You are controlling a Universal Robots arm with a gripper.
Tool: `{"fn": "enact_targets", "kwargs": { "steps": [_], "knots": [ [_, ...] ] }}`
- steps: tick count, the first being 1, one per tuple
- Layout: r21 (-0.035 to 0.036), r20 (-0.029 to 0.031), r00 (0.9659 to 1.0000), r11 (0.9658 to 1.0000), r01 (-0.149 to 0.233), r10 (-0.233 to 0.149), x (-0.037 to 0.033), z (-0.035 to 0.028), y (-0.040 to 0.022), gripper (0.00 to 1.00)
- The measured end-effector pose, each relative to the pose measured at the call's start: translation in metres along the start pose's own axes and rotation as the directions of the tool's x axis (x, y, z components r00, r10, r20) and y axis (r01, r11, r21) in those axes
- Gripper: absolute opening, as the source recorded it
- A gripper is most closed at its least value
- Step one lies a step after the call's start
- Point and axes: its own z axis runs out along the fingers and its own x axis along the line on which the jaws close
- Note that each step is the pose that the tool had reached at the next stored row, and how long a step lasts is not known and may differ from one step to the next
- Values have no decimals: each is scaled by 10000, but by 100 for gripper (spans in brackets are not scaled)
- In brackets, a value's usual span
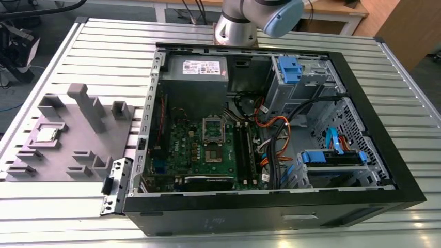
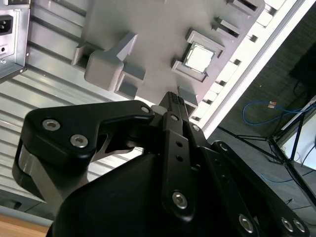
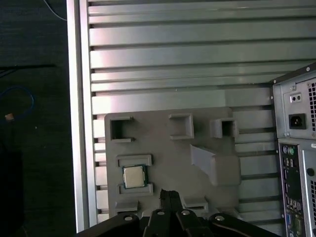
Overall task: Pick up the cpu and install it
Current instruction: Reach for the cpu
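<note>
- Setting: a slatted metal table (image 1: 103, 41) carries an open computer case (image 1: 372, 103). Beside the case, toward the table's edge at the exterior view's left, lies a grey fixture plate (image 1: 76, 150).
- The cpu (image 3: 133, 176) lies flat in a pocket near the plate's outer edge, the edge away from the case. Two brackets (image 3: 134, 160) bound opposite sides of the chip, and the other two sides stand free.
- The gripper (image 3: 170, 195) hangs above the plate, clear of the cpu. Its fingers (image 3: 165, 200) appear pressed together and hold nothing.
- Inside the case, a silver socket frame (image 1: 214, 126) sits on the green motherboard (image 1: 183, 150).
- Step in hand, as judged: the approach for pick-up, with the chip not yet lifted.
- To do this step well, centre over the chip and spread the fingers wider than it. Line them up across the free sides, descend level, and close gently on the rim so that it lifts flat, without tilting against the brackets.
</note>
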Motion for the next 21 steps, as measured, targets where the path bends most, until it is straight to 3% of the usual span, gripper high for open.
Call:
{"fn": "enact_targets", "kwargs": {
  "steps": [15, 21],
  "knots": [
    [0, -1, 10000, 10000, 1, -1, 150, 227, -126, 11],
    [0, -1, 10000, 10000, 0, 0, 158, 242, -130, 11]
  ]
}}
